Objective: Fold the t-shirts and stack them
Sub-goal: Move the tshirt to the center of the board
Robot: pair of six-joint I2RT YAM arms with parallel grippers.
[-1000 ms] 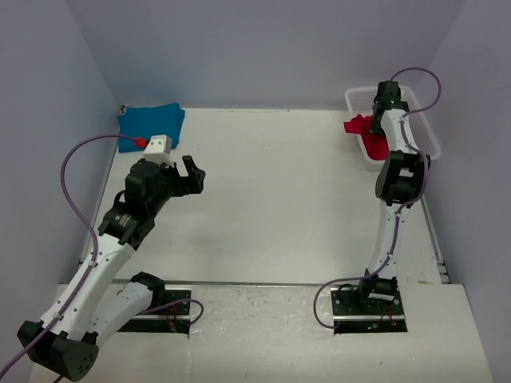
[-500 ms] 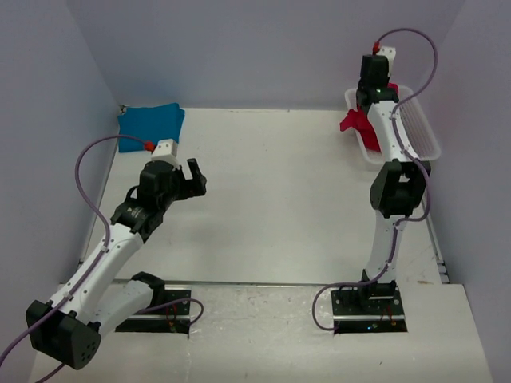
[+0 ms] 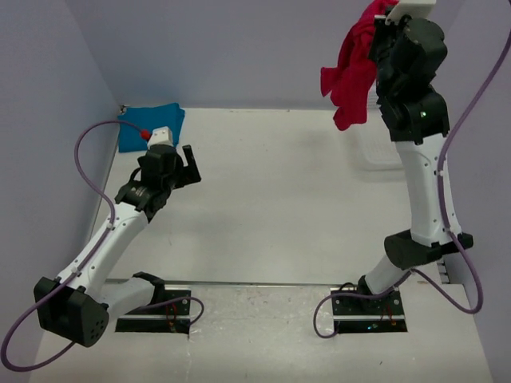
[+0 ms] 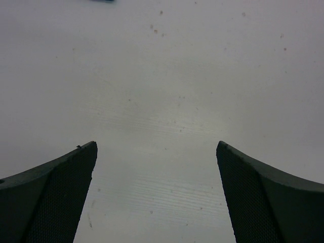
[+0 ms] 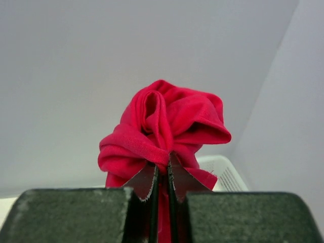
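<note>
The red t-shirt (image 3: 350,73) hangs bunched high above the table's back right, with my right gripper (image 3: 383,11) shut on its top. In the right wrist view the jaws (image 5: 162,174) pinch a fold of the red cloth (image 5: 167,119), which bulges above them. The teal-blue t-shirt (image 3: 150,126) lies folded in the back left corner of the table. My left gripper (image 3: 190,164) hovers a little in front and to the right of it, open. The left wrist view shows only bare table between its wide-apart fingers (image 4: 58,195).
The white mesh basket (image 3: 374,152) stands at the back right under the raised right arm; it also shows behind the red cloth as the white basket (image 5: 223,172). Purple walls close the table at the back and both sides.
My right arm has swung up from the basket and lifted the red t-shirt out, high above the table. The left arm has shifted slightly back and left, its gripper still open.
</note>
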